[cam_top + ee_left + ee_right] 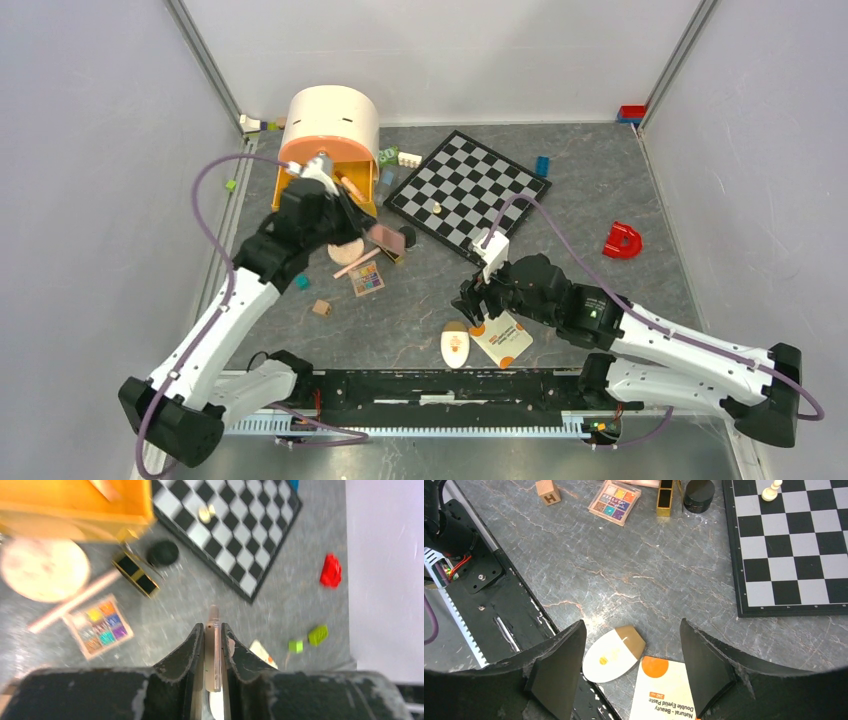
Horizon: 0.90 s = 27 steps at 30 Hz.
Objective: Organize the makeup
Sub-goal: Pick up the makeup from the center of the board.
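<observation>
My left gripper is shut on a thin pink-brown blush palette, seen edge-on and held above the table near the orange organizer. Below it lie the round peach compact, a pink stick and the multicolour eyeshadow palette. My right gripper is open and empty, hovering over the cream oval and the white-orange sachet near the front edge. In the top view the left gripper is by the organizer and the right gripper is at centre front.
The chessboard with one white pawn lies at the back centre. A black jar and a gold-black case lie by its left corner. A wooden cube, a red D-shaped piece and green bricks are scattered about.
</observation>
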Each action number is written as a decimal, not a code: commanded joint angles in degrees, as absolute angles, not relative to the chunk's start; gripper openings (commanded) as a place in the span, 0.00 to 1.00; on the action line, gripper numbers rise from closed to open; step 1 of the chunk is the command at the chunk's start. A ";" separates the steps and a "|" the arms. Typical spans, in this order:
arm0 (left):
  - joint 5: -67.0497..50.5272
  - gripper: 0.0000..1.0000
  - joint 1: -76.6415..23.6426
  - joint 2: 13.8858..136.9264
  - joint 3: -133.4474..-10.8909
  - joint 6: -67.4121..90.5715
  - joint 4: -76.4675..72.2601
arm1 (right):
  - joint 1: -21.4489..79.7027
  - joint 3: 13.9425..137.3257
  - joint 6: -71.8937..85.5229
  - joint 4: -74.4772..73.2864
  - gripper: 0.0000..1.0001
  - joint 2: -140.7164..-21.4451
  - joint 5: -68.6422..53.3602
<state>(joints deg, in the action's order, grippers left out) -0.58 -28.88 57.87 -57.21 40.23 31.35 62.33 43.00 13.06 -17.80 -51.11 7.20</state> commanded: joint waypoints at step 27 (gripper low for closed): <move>-32.59 0.10 7.74 79.62 -76.51 31.20 19.12 | 62.58 41.01 15.11 -22.62 0.76 -47.15 11.50</move>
